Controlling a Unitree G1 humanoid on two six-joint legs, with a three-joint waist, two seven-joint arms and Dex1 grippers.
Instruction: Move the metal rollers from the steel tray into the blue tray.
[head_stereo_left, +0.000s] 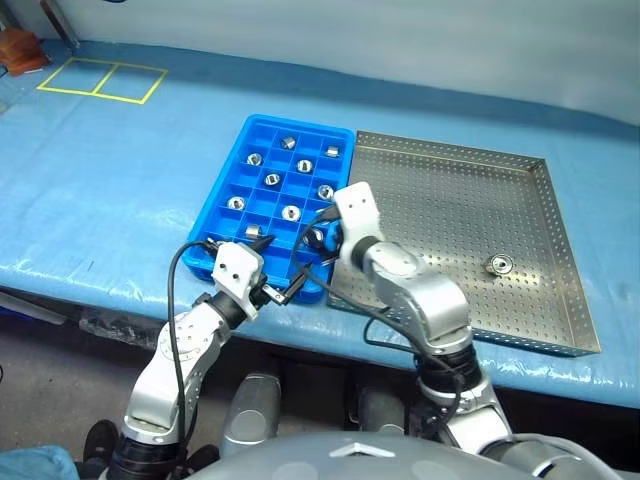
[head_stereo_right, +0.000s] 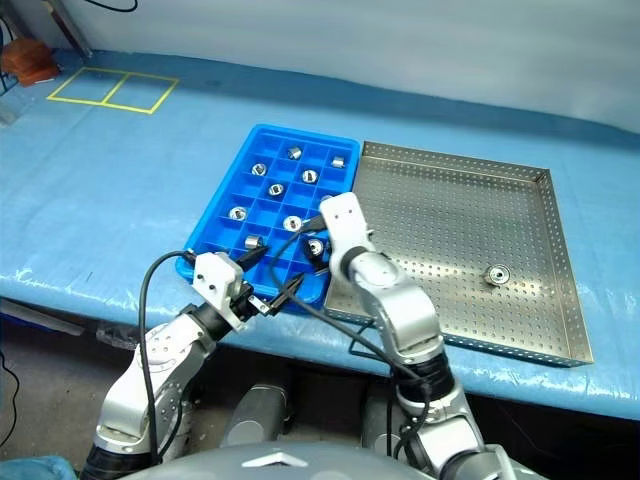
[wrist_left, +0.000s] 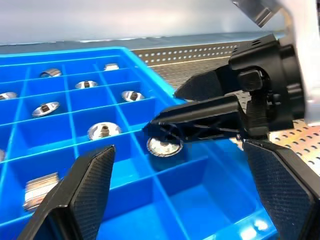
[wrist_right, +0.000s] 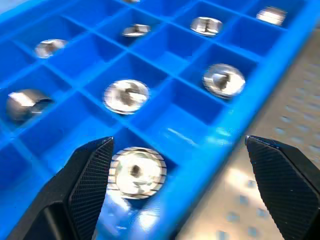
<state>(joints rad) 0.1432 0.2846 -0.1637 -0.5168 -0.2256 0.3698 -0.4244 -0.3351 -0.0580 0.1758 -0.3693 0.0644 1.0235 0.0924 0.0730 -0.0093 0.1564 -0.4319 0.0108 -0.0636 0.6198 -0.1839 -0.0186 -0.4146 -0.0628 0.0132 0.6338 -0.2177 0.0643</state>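
Both grippers worked at the near edge of the blue table. On it the steel tray sat to the right, its left rim touching the blue tray; open table stretched left of the blue tray and beyond both.

Over the blue tray's near right corner, the right gripper stood with its fingers spread wide and nothing between them. One of the metal rollers lay in the compartment directly below, just beside the left finger and not gripped. The left gripper hovered at the tray's near edge, likewise wide and empty, pointing toward the right one.

Other rollers lay singly in scattered compartments farther in. A lone roller rested on the steel tray's perforated floor, well apart from both grippers.
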